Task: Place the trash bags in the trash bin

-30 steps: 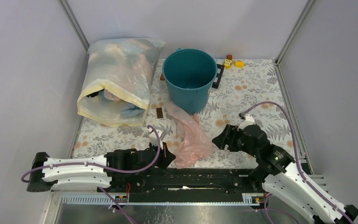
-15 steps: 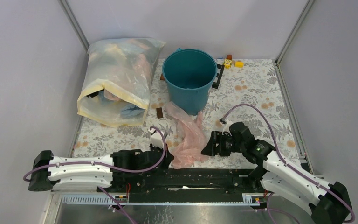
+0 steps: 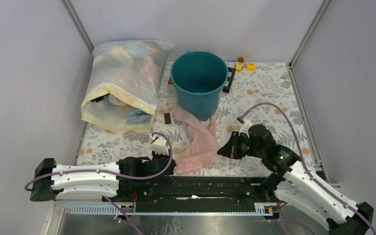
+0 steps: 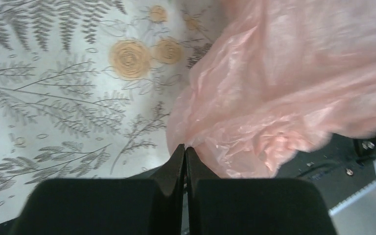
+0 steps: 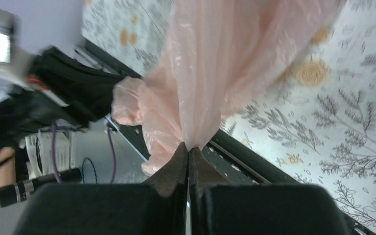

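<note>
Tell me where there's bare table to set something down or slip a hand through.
Widest bare stretch: the table right of the trash bin, out to the right wall. A smaller strip lies between the sack and the left arm. Crowded: front middle, where the pink bag spans between left gripper and right gripper, and the back edge with small blocks.

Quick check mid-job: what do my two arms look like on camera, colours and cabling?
Both arms match: the left arm and right arm have white shells over black joints, black wrists and tapered black jaws. A thin purple cable loops along each.
</note>
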Controlling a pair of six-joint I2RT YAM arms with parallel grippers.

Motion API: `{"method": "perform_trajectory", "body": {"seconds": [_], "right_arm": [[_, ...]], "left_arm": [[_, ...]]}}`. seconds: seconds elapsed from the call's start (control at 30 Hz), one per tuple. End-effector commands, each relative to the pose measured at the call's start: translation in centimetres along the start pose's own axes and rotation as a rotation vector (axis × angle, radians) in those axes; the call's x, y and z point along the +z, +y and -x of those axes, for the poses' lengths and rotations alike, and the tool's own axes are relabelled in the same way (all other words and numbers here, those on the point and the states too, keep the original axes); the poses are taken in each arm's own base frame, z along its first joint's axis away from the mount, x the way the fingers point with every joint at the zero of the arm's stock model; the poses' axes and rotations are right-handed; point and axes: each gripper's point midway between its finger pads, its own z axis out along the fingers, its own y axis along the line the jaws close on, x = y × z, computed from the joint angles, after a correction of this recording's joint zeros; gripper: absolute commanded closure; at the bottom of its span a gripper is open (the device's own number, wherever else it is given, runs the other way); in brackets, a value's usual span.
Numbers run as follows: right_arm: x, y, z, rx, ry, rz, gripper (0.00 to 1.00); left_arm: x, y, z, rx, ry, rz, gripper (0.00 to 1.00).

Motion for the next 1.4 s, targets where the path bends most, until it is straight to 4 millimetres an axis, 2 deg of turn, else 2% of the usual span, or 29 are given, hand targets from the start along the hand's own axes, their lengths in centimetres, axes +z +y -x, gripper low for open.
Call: {"method": "perform_trajectory", "body": {"seconds": [0.0, 0.2, 0.33, 0.43, 0.5, 0.57, 0.63, 0.73, 0.9, 1.07, 1.13, 1.23, 1.37], "right_arm": [[-3.6, 2.6, 4.6, -0.048, -0.188, -0.033, 1.0], [-8.0, 3.9, 8.8, -0.043, -0.427, -0.068, 1.0], [-8.4, 4.8, 9.1, -0.052, -0.427, -0.047, 1.0], [-7.4, 5.1, 8.5, -0.063, -0.364, -0.034, 1.0], [-6.8, 5.2, 8.1, -0.066, -0.328, -0.025, 1.0], [-6.1, 5.5, 7.8, -0.068, -0.302, -0.006, 1.0], [-5.5, 5.8, 7.6, -0.07, -0.278, 0.023, 1.0], [-4.7, 6.0, 7.3, -0.067, -0.25, 0.039, 1.0], [-3.4, 5.9, 7.0, -0.062, -0.208, 0.042, 1.0], [-2.2, 5.7, 6.8, -0.059, -0.174, 0.047, 1.0], [-1.9, 5.8, 6.8, -0.054, -0.17, 0.056, 1.0], [-1.4, 5.9, 6.6, -0.047, -0.157, 0.068, 1.0], [-0.9, 6.1, 6.5, -0.04, -0.135, 0.078, 1.0]], "left_arm": [[0.0, 2.1, 1.2, -0.044, -0.058, 0.125, 1.0], [0.8, 2.1, 0.6, -0.041, -0.051, 0.11, 1.0], [1.0, 0.8, 0.3, -0.002, -0.023, 0.058, 1.0], [0.5, -2.0, 0.4, 0.038, 0.012, -0.063, 0.81], [-0.3, -5.1, 0.4, 0.066, 0.045, -0.217, 0.57], [-1.3, -8.0, 0.4, 0.064, 0.056, -0.374, 0.4], [-2.3, -10.4, 0.6, 0.056, 0.048, -0.505, 0.31], [-3.1, -12.3, 1.2, 0.061, 0.018, -0.598, 0.25], [-3.5, -14.0, 2.6, 0.105, -0.017, -0.618, 0.21], [-3.8, -15.0, 4.9, 0.123, -0.072, -0.583, 0.21], [-4.0, -15.4, 5.9, 0.13, -0.102, -0.573, 0.23], [-4.2, -16.4, 7.0, 0.146, -0.123, -0.572, 0.32], [-2.9, -16.7, 7.8, 0.182, -0.117, -0.466, 0.34]]}}
